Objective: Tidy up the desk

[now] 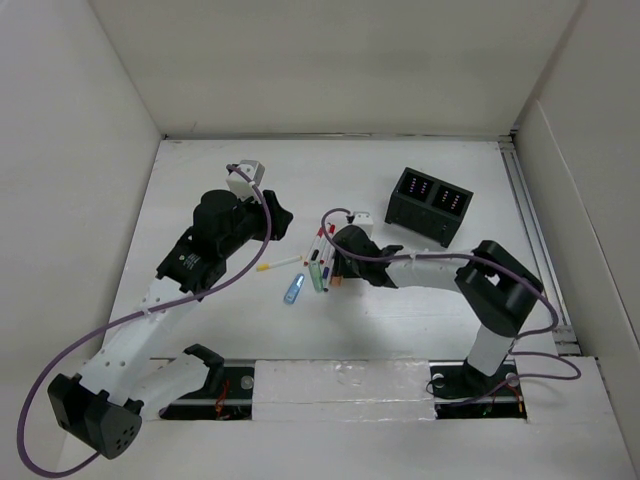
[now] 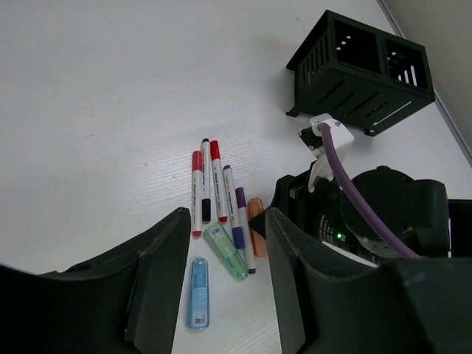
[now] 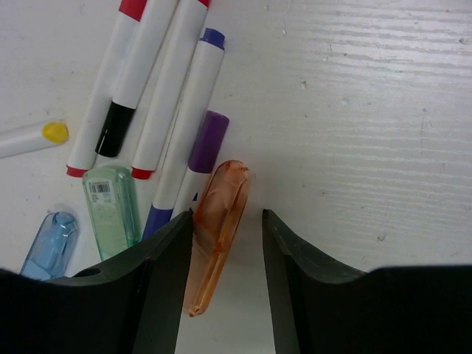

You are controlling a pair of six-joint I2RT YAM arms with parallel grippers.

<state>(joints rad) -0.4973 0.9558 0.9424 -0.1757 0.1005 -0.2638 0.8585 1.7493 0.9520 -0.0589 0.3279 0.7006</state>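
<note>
Although the desk (image 1: 300, 190) is the thing to be tidied, its white top has every loose item lying out in the open, so I judge the job barely begun. A bunch of markers (image 1: 319, 243) lies near the middle of the desk, side by side, with a green highlighter (image 1: 317, 277) and an orange highlighter (image 3: 216, 236) at their near ends. A blue highlighter (image 1: 293, 290) lies just beside them and a yellow-tipped pen (image 1: 280, 264) a little apart to the left. Farther back and to the right stands the black box (image 1: 430, 205), well apart from the bunch. Its two compartments look empty in the left wrist view, though their insides are dark. The right gripper (image 3: 225, 221) is low over the desk, its jaws parted narrowly on either side of the orange highlighter, one finger touching or nearly touching it, not closed on it. The left gripper (image 2: 225, 221) hangs above the desk with jaws apart, holding nothing. What is left, I judge, is everything: each pen has to be lifted and put into the box, the orange one likely first
</note>
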